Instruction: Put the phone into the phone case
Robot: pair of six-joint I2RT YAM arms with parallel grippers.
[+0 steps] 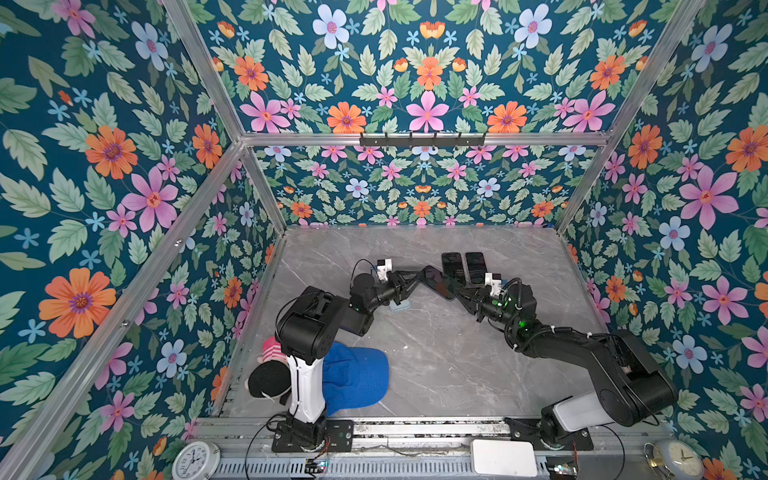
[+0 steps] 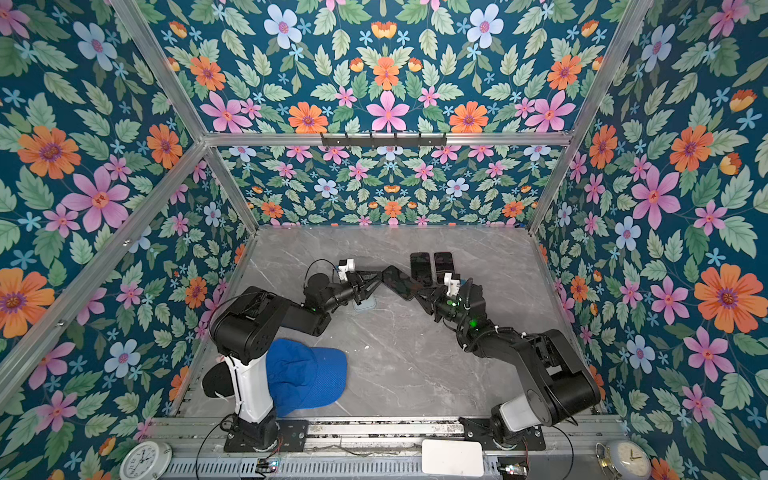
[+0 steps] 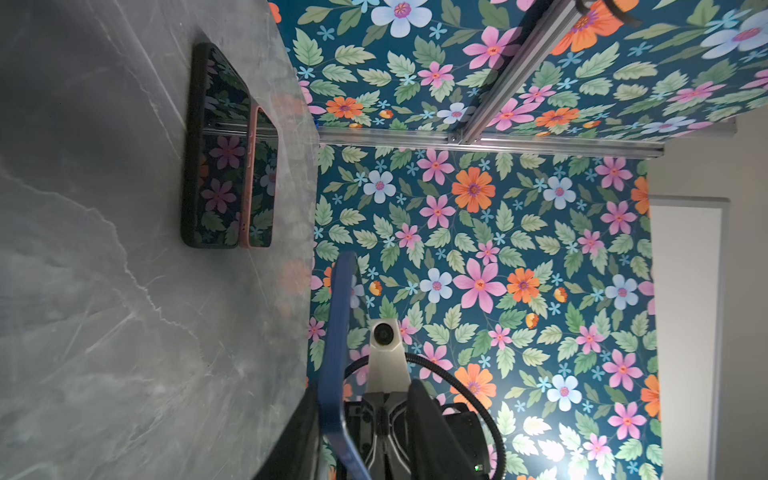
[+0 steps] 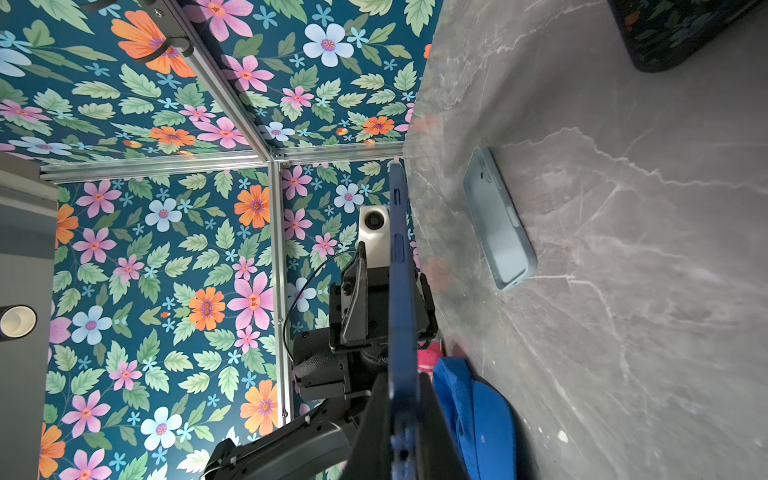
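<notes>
Phone [image 1: 438,283], blue-edged, hung in the air above the bench [image 1: 436,365], bridged between the two arms in both top views. Right gripper [image 4: 401,399]: jaws pinched one end of the phone. Left gripper [image 3: 361,415]: jaws stood spread around the other end, with the phone against one finger and a gap to the other. Light blue phone case [image 4: 498,220] lay flat on the bench under the left gripper, apart from the phone. Black-cased phone [image 3: 216,145] and pink-cased phone [image 3: 262,178] lay side by side, farther back. Blue cap [image 1: 357,378] lay by the left arm's base.
</notes>
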